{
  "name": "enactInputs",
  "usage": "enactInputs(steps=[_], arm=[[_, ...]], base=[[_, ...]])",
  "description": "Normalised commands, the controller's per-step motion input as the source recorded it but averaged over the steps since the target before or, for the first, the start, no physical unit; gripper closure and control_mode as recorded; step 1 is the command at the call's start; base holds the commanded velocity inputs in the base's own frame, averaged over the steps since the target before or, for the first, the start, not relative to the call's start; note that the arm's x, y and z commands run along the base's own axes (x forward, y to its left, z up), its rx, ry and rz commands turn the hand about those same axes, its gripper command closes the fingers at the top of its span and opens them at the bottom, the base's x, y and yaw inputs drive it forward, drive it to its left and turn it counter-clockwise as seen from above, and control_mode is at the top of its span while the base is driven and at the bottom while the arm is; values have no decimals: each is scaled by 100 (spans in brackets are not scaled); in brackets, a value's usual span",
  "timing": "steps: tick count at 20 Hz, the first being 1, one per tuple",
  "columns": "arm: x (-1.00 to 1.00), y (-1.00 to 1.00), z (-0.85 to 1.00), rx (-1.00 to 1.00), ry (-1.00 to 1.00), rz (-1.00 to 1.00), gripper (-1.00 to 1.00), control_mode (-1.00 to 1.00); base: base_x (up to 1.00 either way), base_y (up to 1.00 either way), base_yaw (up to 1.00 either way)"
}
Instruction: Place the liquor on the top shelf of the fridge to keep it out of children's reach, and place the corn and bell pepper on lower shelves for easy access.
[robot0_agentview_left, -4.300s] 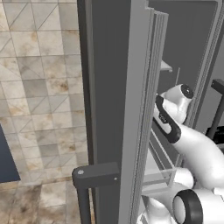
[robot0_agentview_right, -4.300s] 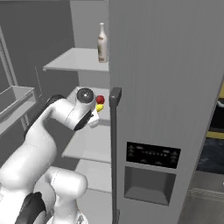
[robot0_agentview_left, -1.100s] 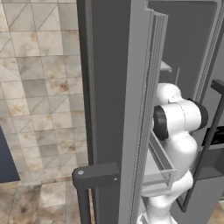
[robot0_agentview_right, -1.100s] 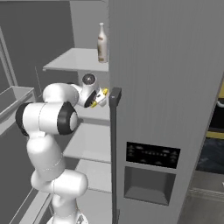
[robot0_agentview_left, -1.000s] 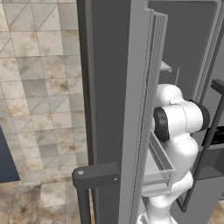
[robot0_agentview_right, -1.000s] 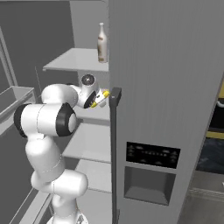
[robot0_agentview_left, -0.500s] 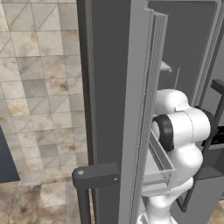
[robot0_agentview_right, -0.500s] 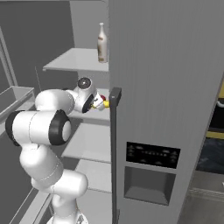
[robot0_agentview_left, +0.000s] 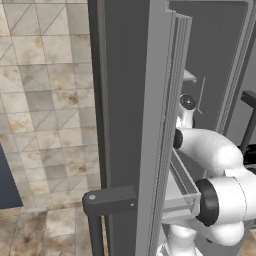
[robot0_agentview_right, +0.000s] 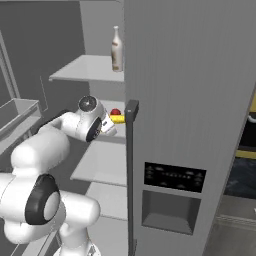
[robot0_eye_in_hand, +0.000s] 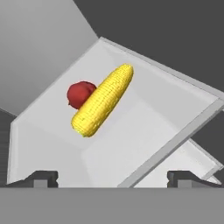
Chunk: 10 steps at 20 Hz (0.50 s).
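Note:
The liquor (robot0_agentview_right: 116, 49) stands upright on the top shelf (robot0_agentview_right: 85, 70) of the open fridge (robot0_agentview_right: 200, 90). One shelf down, the yellow corn (robot0_agentview_right: 118, 119) lies on a white lower shelf (robot0_eye_in_hand: 148, 118) with the red bell pepper (robot0_agentview_right: 115, 112) touching it from behind. In the hand view the corn (robot0_eye_in_hand: 103, 99) lies slantwise across the panel, and the bell pepper (robot0_eye_in_hand: 78, 93) is half hidden behind it. My gripper (robot0_agentview_right: 109, 126) hovers just in front of that shelf, a little short of the corn. It is open (robot0_eye_in_hand: 113, 179) with nothing between its fingertips (robot0_eye_in_hand: 43, 177).
The fridge's open left door (robot0_agentview_left: 135, 100) with its clear bin (robot0_agentview_left: 182, 192) stands close on my arm's left. The shut right door carries a black dispenser panel (robot0_agentview_right: 175, 176) and a dark handle (robot0_agentview_right: 131, 165). Two more white shelves (robot0_agentview_right: 102, 160) lie below.
My hand has drawn back a little from the shelf, leaving the corn lying there. The elbow has sunk lower and swung toward the cameras. The jaws stay wide.

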Motion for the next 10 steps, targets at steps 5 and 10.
enactInputs(steps=[5,10], arm=[[-100,-28,91,0,-3,2,-100,-100],[-100,-2,100,-3,-5,8,-100,-100]], base=[[0,0,0],[0,0,0]])
